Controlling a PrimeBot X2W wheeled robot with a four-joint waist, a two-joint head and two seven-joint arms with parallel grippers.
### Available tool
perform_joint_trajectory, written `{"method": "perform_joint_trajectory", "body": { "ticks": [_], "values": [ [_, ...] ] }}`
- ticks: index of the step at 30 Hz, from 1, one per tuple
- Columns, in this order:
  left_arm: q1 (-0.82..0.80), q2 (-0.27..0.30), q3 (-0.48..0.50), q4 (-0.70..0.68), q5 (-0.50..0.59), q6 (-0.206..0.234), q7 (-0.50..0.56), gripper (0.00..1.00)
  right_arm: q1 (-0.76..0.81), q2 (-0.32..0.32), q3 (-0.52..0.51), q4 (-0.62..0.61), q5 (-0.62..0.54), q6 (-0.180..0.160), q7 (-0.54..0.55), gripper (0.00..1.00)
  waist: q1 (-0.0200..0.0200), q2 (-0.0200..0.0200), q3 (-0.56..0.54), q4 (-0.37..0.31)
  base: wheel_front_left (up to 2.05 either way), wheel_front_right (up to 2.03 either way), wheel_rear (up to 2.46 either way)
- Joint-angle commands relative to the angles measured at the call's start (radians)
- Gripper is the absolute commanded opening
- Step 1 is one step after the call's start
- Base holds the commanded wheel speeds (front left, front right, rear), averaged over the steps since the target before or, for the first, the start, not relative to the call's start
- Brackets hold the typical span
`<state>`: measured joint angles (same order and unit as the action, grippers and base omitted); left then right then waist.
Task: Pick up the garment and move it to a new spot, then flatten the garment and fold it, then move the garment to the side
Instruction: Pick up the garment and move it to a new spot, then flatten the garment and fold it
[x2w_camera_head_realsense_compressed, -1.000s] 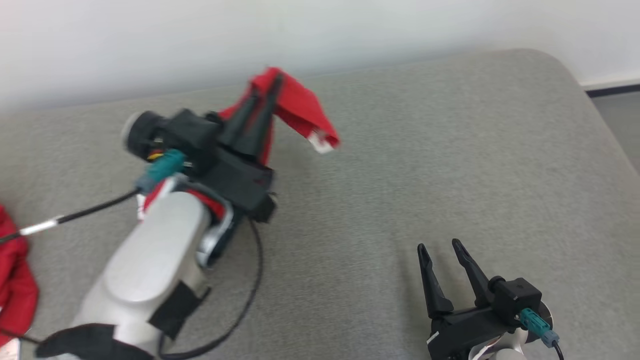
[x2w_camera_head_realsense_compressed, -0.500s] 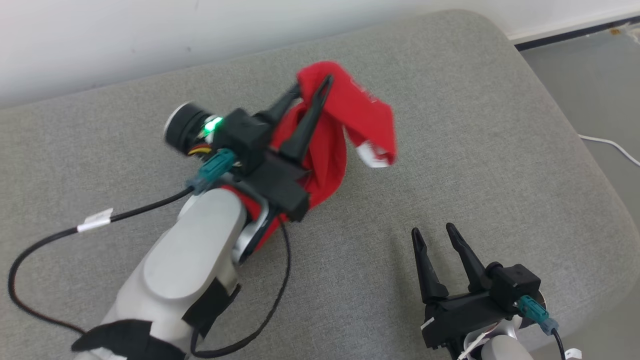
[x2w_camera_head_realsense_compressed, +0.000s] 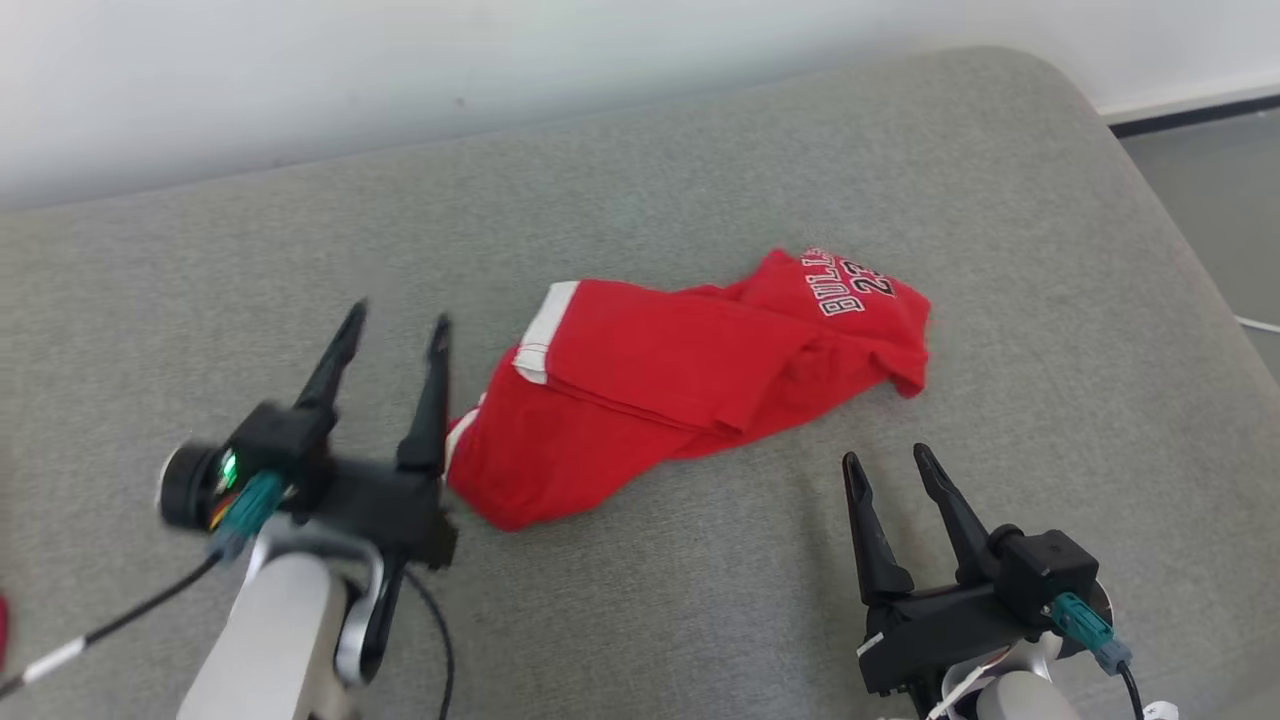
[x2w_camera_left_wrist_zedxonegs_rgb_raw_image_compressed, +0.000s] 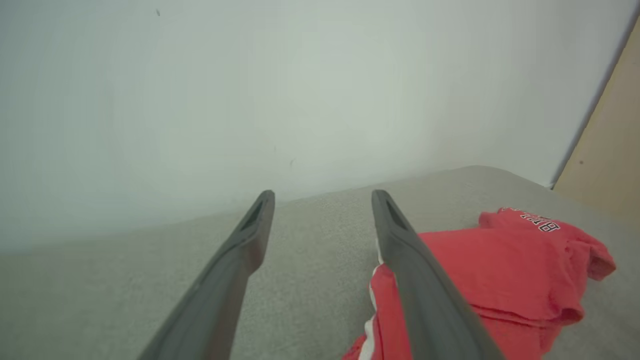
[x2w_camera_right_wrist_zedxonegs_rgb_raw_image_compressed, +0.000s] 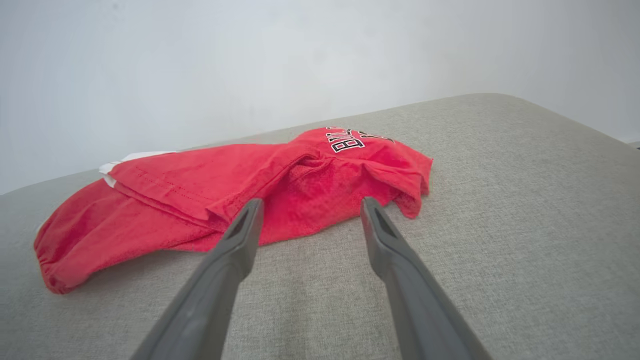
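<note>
The garment (x2w_camera_head_realsense_compressed: 690, 375) is a red piece of clothing with white trim and black-and-white lettering. It lies crumpled in a long heap on the grey cushioned surface (x2w_camera_head_realsense_compressed: 700, 180), near the middle. My left gripper (x2w_camera_head_realsense_compressed: 397, 318) stands open just left of the heap's near end, nothing between its fingers. In the left wrist view the garment (x2w_camera_left_wrist_zedxonegs_rgb_raw_image_compressed: 500, 270) lies right of the open left gripper (x2w_camera_left_wrist_zedxonegs_rgb_raw_image_compressed: 322, 197). My right gripper (x2w_camera_head_realsense_compressed: 883, 460) is open at the lower right, just short of the cloth. In the right wrist view the garment (x2w_camera_right_wrist_zedxonegs_rgb_raw_image_compressed: 240, 190) lies ahead of the open right gripper (x2w_camera_right_wrist_zedxonegs_rgb_raw_image_compressed: 310, 202).
A white wall (x2w_camera_head_realsense_compressed: 400, 60) runs along the far edge of the grey surface. The surface's rounded corner (x2w_camera_head_realsense_compressed: 1060, 80) is at the far right, with grey floor (x2w_camera_head_realsense_compressed: 1220, 200) beyond it. A black cable (x2w_camera_head_realsense_compressed: 120, 625) trails from my left wrist. A sliver of red (x2w_camera_head_realsense_compressed: 3, 625) sits at the left edge.
My left gripper opened and let the garment go; it now lies on the surface. The left arm pulled back toward the lower left. The head camera also shifted.
</note>
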<state>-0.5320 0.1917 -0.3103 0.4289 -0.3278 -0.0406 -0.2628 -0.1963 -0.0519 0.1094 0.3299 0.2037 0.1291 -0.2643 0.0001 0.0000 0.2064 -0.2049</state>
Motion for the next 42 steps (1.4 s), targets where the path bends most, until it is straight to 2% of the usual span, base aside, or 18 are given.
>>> {"method": "perform_joint_trajectory", "body": {
  "ticks": [1, 6, 13, 19, 31, 42],
  "values": [
    [0.042, -0.002, 0.026, -0.011, 0.005, 0.007, -0.003, 1.0, 0.013, 0.002, -0.001, -0.003, -0.005, 0.003, 0.0, 1.0, -0.0001, 0.0, -0.025, 0.034, 0.0, 0.0, 0.0],
    [0.199, -0.021, 0.149, -0.072, 0.045, 0.002, -0.003, 1.0, 0.021, 0.001, -0.009, -0.001, -0.016, 0.003, 0.0, 1.0, -0.0001, 0.0, -0.049, 0.07, 0.0, 0.0, 0.0],
    [0.388, -0.081, 0.301, -0.175, 0.115, -0.008, -0.003, 1.0, 0.041, 0.002, -0.024, -0.005, -0.032, 0.003, 0.0, 1.0, -0.0001, 0.0, -0.083, 0.113, 0.0, 0.0, 0.0],
    [0.494, -0.112, 0.366, -0.173, 0.172, -0.037, -0.003, 1.0, 0.066, 0.001, -0.035, 0.001, -0.044, 0.003, 0.0, 1.0, -0.0001, 0.0, -0.118, 0.142, 0.0, 0.0, 0.0],
    [0.589, -0.141, 0.358, -0.162, 0.203, -0.065, -0.003, 1.0, 0.094, 0.001, -0.038, 0.024, -0.059, 0.003, 0.0, 1.0, -0.0001, 0.0, -0.149, 0.197, 0.0, 0.0, 0.0],
    [0.535, -0.142, 0.262, -0.144, 0.165, -0.066, -0.003, 1.0, -0.053, -0.027, 0.034, 0.056, -0.076, 0.003, 0.0, 1.0, -0.0001, 0.0, -0.08, 0.307, 0.0, 0.0, 0.0]
  ]
}}
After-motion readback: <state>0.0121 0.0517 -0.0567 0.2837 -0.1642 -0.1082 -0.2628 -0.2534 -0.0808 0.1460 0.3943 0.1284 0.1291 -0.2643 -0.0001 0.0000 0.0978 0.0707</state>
